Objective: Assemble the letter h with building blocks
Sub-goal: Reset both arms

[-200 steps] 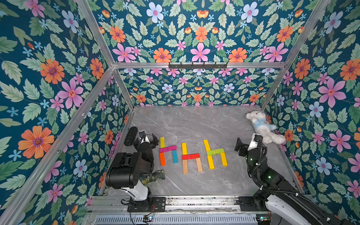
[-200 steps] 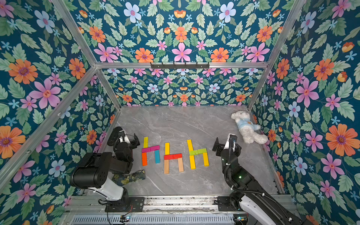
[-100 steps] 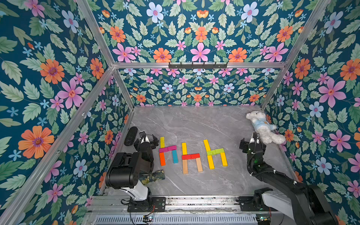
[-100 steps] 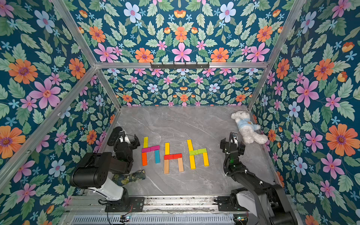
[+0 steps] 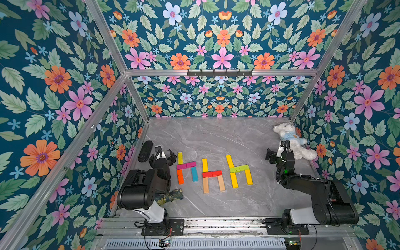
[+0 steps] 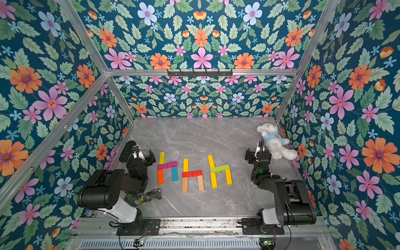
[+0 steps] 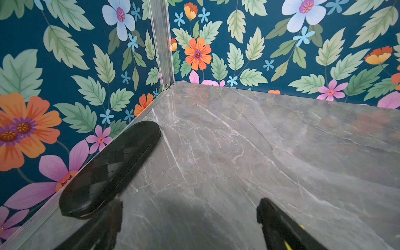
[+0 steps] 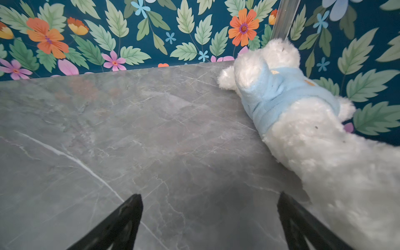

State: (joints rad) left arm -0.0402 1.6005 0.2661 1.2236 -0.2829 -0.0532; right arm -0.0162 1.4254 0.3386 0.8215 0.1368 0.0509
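**Near edge:** a scrap of floral cloth (image 5: pixel 171 194) lay beside the left arm's base.

**Mid-worktop (image 5: pixel 216 138):** the building blocks (image 5: pixel 212 173) lay flat in a row of three separate letter h figures. Each had a stem of two bars set end to end, a crossbar of two short bars butted against it, and one leg below. Laid flat and touching, the bars of each figure read as a single letter, so the task appeared complete.

The left end effector (image 7: pixel 190 202) and right end effector (image 8: pixel 208 195) stood at either end of the row. Their jaws were wide apart, empty and clear of every block, presumably to leave the figures undisturbed.

**Farther:** a black glasses case (image 7: pixel 110 168) lay along the left wall, and a white plush bear (image 8: pixel 292 121) against the right wall.
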